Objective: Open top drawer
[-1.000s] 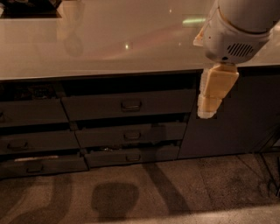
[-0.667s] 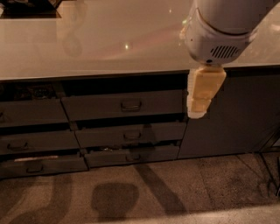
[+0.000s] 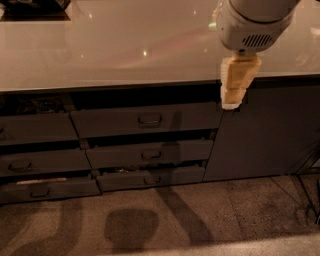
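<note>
Gripper: gripper (image 3: 231,102) hangs pale cream below the white arm housing (image 3: 252,22), pointing down across the desk's front edge, upper right of view.
Gripper state: cannot tell whether released or clenched; nothing seen held.
Desk: pale glossy desk (image 3: 100,50) top runs left of and behind the gripper, with light spots reflected on it; a dark object (image 3: 35,7) sits at the far left back corner.
Room: dim, warm light; speckled carpet floor (image 3: 225,215) well below the gripper, with arm shadows (image 3: 132,227) down-left of it.
Top drawer: top drawer (image 3: 110,122) lies just left of and slightly below the gripper; the gripper tip overlaps the front's upper right corner in view, contact cannot be told.
Handle: small loop handle (image 3: 149,120) sits mid-front, left of the gripper, apart from it.
Gap: dark strip shows above the drawer front, under the desk edge.
Other drawers: two narrower fronts (image 3: 150,154) stack below it, down-left of the gripper; another column (image 3: 35,127) is farther left.
Cabinet door: plain grey cabinet door (image 3: 270,130) is just right of and below the gripper.
</note>
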You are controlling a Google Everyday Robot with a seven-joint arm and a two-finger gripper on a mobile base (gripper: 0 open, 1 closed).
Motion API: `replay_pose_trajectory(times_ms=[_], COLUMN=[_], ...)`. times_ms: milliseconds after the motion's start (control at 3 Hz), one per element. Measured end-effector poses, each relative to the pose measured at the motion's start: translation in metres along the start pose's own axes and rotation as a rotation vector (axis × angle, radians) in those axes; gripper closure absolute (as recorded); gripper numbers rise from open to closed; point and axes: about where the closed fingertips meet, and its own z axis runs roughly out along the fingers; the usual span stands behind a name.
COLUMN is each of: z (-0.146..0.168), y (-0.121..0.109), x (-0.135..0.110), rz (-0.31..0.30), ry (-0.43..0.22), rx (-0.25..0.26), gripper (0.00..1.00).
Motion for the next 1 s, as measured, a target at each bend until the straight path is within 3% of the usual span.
replay_pose_trajectory(times_ms=[333, 667, 1000], z=[0.022, 0.068, 0.108], y=[0.001, 0.006, 0.015], x=[0.015, 0.034, 0.033], rz=[0.073, 0.169, 0.195], ry=[-0.056, -0.148, -0.219], rx=[-0.055, -0.141, -0.223], gripper=[0.00, 0.00, 0.00])
